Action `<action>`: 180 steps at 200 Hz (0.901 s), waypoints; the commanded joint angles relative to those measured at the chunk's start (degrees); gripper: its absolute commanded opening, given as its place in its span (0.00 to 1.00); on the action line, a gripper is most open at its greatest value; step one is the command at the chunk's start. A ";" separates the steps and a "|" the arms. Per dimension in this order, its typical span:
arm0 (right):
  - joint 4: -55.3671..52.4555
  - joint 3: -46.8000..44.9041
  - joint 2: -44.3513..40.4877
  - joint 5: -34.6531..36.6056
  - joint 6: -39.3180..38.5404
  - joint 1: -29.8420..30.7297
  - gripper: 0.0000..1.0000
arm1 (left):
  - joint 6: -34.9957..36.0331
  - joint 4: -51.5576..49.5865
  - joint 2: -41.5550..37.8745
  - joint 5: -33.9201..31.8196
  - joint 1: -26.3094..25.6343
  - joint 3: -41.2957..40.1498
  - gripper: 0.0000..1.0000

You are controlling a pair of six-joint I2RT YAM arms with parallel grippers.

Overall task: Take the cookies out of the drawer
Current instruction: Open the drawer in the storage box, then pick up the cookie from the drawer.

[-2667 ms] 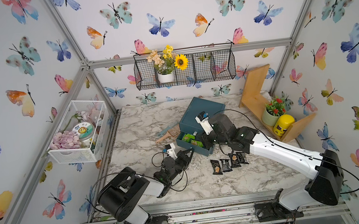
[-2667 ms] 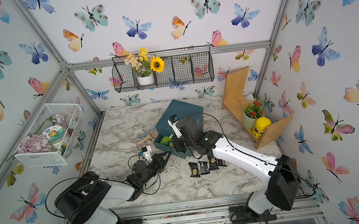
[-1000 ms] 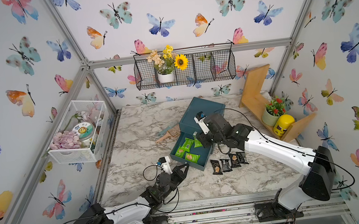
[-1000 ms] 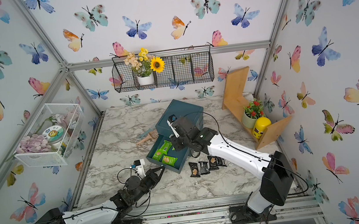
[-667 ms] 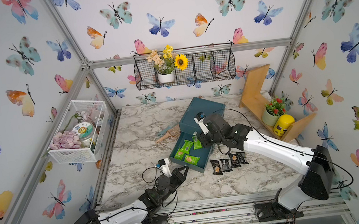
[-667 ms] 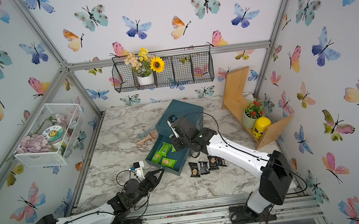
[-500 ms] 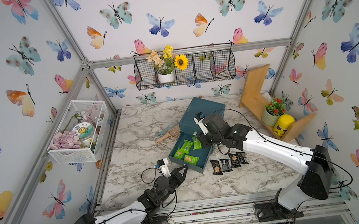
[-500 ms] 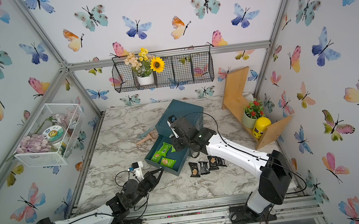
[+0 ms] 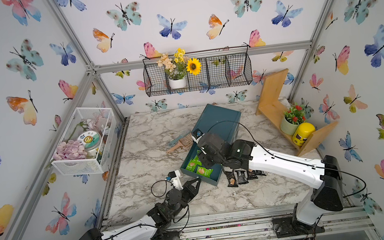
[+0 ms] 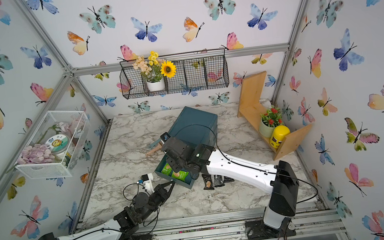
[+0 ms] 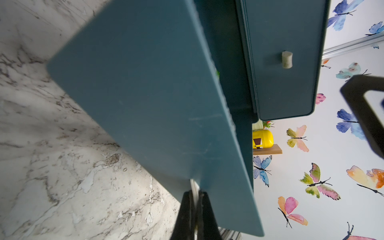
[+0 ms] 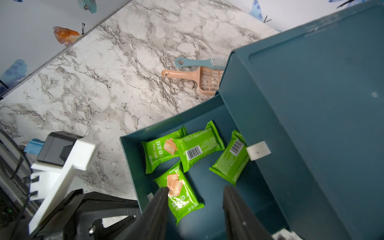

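The teal drawer stands pulled out of the teal cabinet. My left gripper is shut on the pale knob on the drawer front. Several bright green cookies lie inside the drawer. My right gripper hangs open just above them, one finger over the nearest green packet, nothing between the jaws. Four black cookies lie on the marble beside the drawer.
A teal brush and peach scoop lie left of the cabinet. The upper drawer's knob shows, that drawer closed. A wooden shelf with a plant and a yellow container stands at right. A white basket hangs on the left wall.
My left arm has drawn back toward the front, pulling the drawer out and baring the green packets. My right gripper has moved over the drawer and its jaws have spread wider.
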 commanded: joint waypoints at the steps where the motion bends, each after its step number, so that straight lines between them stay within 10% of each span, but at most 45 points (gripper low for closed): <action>1: -1.66 -1.10 3.32 2.90 6.53 0.14 0.50 | 0.82 1.45 -0.87 -2.14 -0.61 0.20 0.00; 180: 1.56 -2.88 14.16 19.18 20.07 0.15 0.62 | 0.01 -1.99 -4.91 -4.96 -3.60 -0.30 0.00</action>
